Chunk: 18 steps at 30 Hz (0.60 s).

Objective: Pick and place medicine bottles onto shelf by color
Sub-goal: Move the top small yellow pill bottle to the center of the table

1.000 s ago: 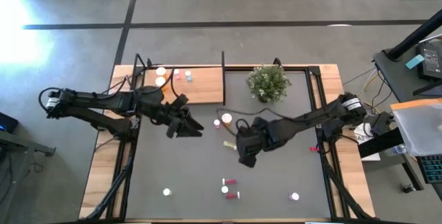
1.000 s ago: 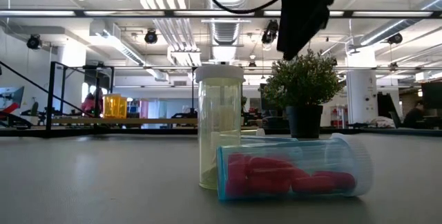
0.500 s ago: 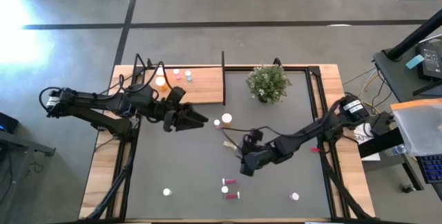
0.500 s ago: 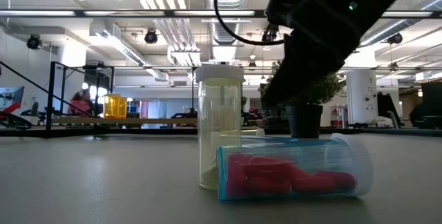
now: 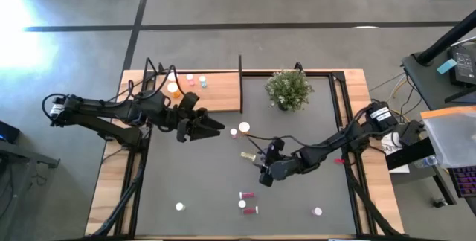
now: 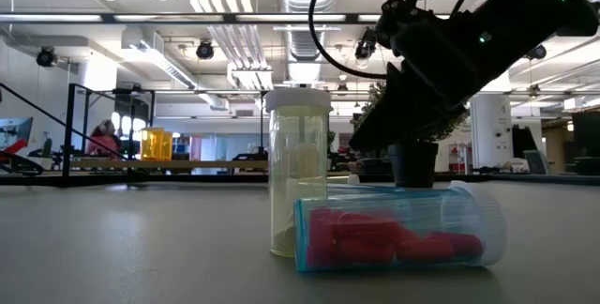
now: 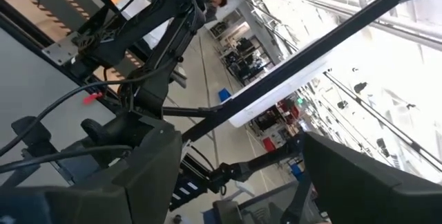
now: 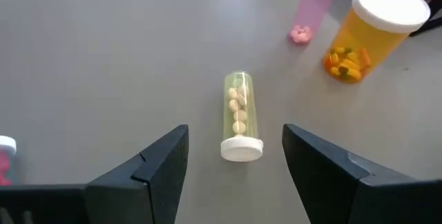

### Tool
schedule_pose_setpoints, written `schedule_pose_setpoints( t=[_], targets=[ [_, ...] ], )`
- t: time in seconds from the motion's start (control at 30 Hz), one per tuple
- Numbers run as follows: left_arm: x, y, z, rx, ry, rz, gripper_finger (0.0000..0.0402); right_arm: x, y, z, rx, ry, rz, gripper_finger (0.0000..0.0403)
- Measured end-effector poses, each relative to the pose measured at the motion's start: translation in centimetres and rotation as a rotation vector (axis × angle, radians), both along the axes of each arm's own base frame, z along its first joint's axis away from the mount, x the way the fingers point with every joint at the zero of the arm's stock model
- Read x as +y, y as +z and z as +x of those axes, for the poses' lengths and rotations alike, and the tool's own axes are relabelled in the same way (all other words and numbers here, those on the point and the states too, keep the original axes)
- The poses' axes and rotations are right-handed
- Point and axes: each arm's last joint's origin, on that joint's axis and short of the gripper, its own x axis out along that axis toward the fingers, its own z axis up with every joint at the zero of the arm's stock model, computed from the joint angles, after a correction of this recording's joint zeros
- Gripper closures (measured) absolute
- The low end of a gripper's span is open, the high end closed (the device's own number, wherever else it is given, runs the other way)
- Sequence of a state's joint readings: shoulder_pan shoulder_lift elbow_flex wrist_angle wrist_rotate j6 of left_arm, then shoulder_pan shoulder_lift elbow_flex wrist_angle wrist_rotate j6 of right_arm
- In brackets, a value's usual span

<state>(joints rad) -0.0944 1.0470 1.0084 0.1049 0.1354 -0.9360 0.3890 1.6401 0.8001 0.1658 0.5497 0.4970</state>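
You have the right gripper spread, empty, just short of the lying yellow bottle; no label reads. The left gripper is spread near the shelf.

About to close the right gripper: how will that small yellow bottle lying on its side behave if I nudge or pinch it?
The small yellow white-capped bottle lies on its side on the grey table mat, so a sideways nudge would probably roll it. Loose pills show inside; likely light, contents may shift. The open right gripper straddles its cap end; the smooth wall may slip.
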Motion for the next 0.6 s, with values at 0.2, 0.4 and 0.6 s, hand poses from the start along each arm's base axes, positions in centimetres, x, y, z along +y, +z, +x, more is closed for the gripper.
schedule_pose_setpoints(
  t=[0.2,0.4,0.6],
  targets=[
    [0.0,0.0,0.0,0.001,0.004,0.000,0.0118,-0.1,-2.1,1.0,-0.008,0.002,0.022,0.0179],
    [0.0,0.0,0.0,0.000,0.004,-0.001,0.0118,0.1,-4.0,1.4,0.030,-0.010,0.021,0.0179],
    [0.0,0.0,0.0,0.001,0.004,-0.001,0.0118,0.1,-4.4,1.7,0.025,-0.021,0.024,0.0188]
  ],
)
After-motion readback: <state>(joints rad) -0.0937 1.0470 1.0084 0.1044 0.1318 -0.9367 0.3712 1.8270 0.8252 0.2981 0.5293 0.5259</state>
